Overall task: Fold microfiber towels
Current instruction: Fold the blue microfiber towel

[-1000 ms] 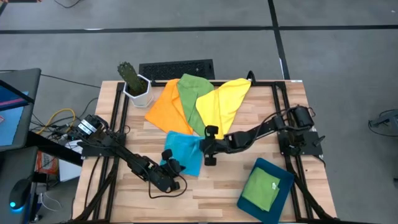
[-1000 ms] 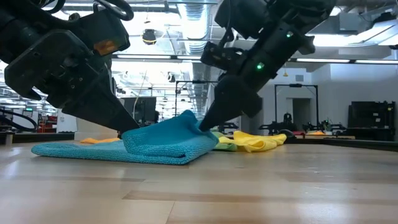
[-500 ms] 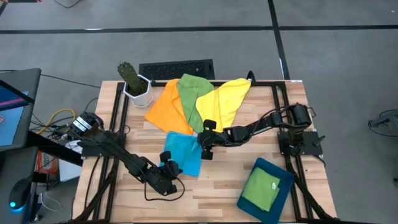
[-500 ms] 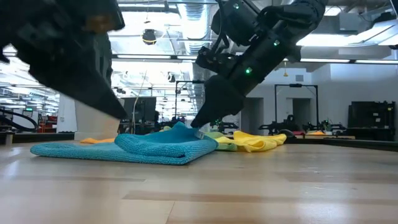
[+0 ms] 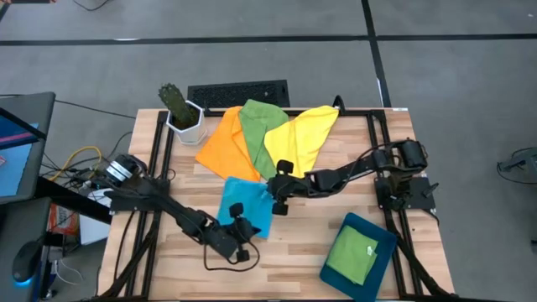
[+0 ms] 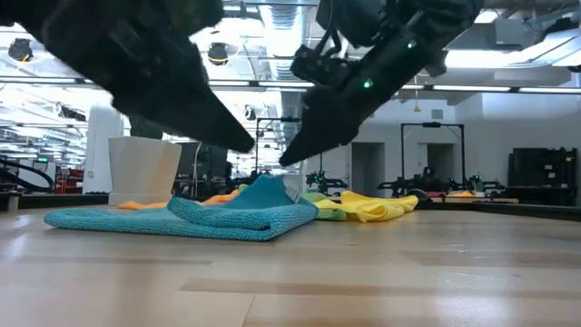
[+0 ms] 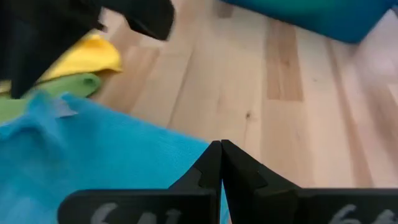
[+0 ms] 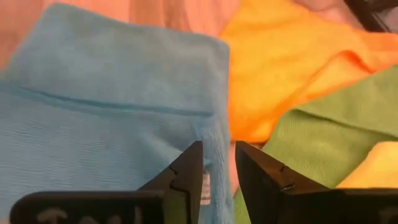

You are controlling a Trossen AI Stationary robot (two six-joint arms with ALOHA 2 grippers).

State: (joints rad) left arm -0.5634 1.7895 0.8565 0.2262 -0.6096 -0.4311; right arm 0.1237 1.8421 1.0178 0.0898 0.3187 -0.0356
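Note:
The blue towel (image 5: 245, 203) lies folded on the wood, its near side a rounded fold (image 6: 182, 218). My right gripper (image 5: 275, 199) stands at its right edge, part open above a raised point of cloth (image 6: 269, 179). My left gripper (image 5: 246, 228) hovers shut just above the towel's near right part (image 7: 93, 155) and touches nothing. The orange towel (image 5: 225, 143), a green towel (image 5: 256, 130) and the yellow towel (image 5: 302, 138) lie spread and overlapping at the back. My right gripper hovers part open over the blue towel's right edge (image 8: 210, 163), beside the white tag (image 8: 205, 186). The fingers slant down from the table's right side. The cloth rises to a peak below the fingers, and the remainder of the towel lies flat on the table.
A dark teal tray (image 5: 382, 239) at the near right holds a folded green towel (image 5: 352, 252). A potted cactus (image 5: 183, 113) and a black keyboard (image 5: 239, 92) stand at the far edge. Bare wood (image 5: 310, 226) lies between the blue towel and the tray.
My left gripper has lifted off the blue towel's near left part and swung up and toward the right, over the towel. My right gripper has shifted slightly toward the far left and risen a little. The towel's raised peak has sunk lower and moved left.

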